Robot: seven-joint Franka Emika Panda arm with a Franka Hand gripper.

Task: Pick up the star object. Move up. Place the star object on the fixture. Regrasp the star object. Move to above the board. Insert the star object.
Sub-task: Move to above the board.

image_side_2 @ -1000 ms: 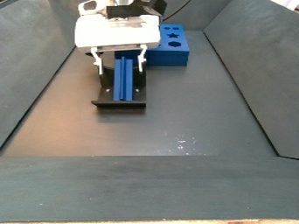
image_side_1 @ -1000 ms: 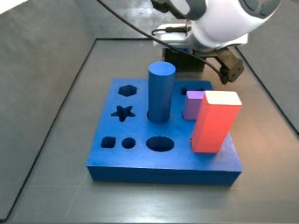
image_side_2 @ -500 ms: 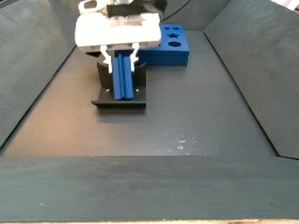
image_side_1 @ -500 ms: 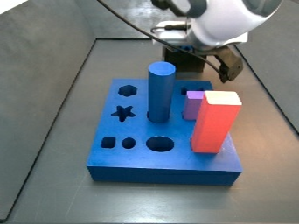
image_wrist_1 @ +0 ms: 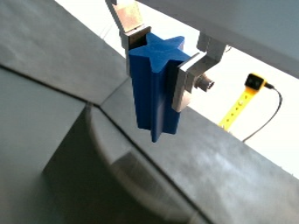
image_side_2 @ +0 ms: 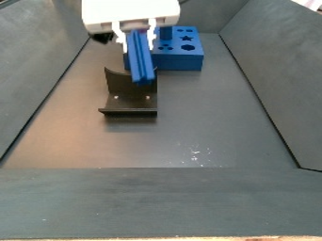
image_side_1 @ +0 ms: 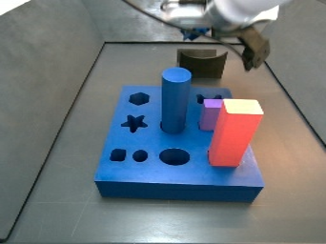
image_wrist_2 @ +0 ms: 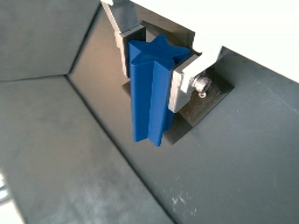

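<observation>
My gripper (image_side_2: 136, 38) is shut on the star object (image_side_2: 141, 58), a long blue prism with a star-shaped end. It is held tilted, lifted a little above the fixture (image_side_2: 130, 96). Both wrist views show the star object (image_wrist_1: 156, 83) (image_wrist_2: 149, 87) clamped between the silver fingers (image_wrist_1: 187, 77) (image_wrist_2: 181, 83), with the fixture (image_wrist_2: 197, 107) below it. In a side view the gripper (image_side_1: 249, 43) is above and right of the fixture (image_side_1: 201, 62), and the star object is partly hidden there. The board (image_side_1: 192, 176) lies in front, with its star hole (image_side_1: 133, 122) free.
A tall blue cylinder (image_side_1: 174, 95), a purple block (image_side_1: 211, 114) and a red block (image_side_1: 234, 132) stand in the board. The board (image_side_2: 180, 52) lies beyond the fixture. Sloped grey walls (image_side_2: 32, 94) bound the floor on both sides.
My gripper has risen with the star object, lifting it up off the fixture, whose curved notch now shows. The board and its pieces have not moved.
</observation>
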